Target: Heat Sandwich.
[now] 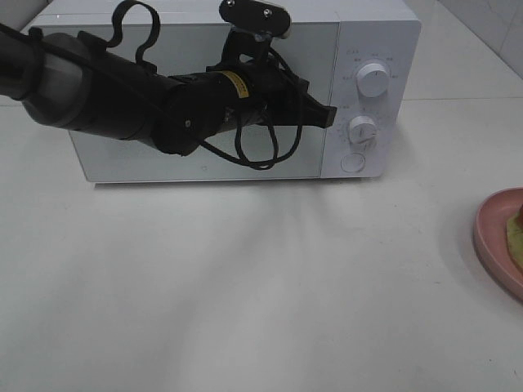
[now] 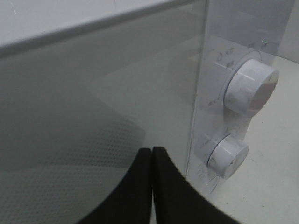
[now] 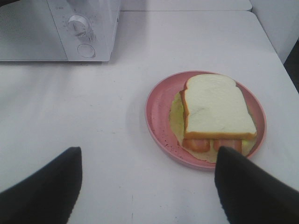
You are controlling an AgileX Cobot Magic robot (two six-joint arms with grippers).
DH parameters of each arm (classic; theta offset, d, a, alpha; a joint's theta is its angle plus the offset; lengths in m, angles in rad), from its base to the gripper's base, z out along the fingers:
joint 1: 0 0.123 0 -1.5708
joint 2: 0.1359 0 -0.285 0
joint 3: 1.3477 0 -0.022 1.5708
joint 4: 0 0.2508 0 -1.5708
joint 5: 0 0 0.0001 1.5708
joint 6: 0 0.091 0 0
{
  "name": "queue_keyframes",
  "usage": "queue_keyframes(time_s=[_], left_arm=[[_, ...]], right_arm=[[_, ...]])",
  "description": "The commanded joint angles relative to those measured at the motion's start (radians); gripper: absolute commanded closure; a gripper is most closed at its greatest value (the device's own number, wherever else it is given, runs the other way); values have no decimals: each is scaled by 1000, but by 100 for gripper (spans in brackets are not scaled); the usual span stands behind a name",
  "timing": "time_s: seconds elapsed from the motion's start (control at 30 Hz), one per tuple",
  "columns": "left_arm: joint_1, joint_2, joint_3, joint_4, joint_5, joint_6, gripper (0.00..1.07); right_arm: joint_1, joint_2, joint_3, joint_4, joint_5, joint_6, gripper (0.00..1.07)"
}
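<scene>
Sandwich [image 3: 217, 109] looks soft, so spread right fingers [image 3: 252, 186] should grip its plate [image 3: 156, 109]; left fingers [image 2: 140, 186] pressed together.

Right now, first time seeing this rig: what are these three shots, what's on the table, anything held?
It is a robot with two arms, each ending in a two-finger gripper. One picture comes from a camera mounted high above the table; the other two come from cameras on the arms' wrists.

From above, the left gripper is shut and empty, its tip at the front of the white microwave, close to the control panel with its two knobs and round button. Whether it touches the microwave, I cannot tell. The left wrist picture shows the same spot close up: the shut fingers before the closed door.

The right wrist picture looks down between open fingers at the sandwich lying on a pink plate on the white table. Nothing is held.
</scene>
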Motion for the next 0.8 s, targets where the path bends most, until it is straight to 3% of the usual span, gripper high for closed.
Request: queue_keyframes(time_s=[0.03, 0.3, 0.4, 0.6, 0.7, 0.73, 0.77, 0.8], left_arm=[[-2, -49, 48, -39, -44, -5, 106], [-55, -158, 195, -39, -28, -4, 106], [-87, -224, 260, -39, 52, -4, 106], [-97, -279, 286, -45, 184, -5, 106], [-97, -334, 286, -48, 394, -5, 91], [-97, -359, 286, -49, 482, -5, 71], [-97, -359, 286, -49, 482, -5, 71], [-97, -369, 286, -51, 521, -6, 59]], right_arm=[[-8, -26, 4, -2, -7, -8, 31], [-8, -26, 4, -2, -7, -8, 31], [-8, -26, 4, -2, -7, -8, 31], [-8, -26, 4, -2, -7, -8, 31], [-8, -26, 4, -2, -7, -8, 31], [-8, -26, 4, -2, -7, -8, 31], [-8, -26, 4, -2, -7, -8, 31], [-8, -26, 4, -2, -7, -8, 31]])
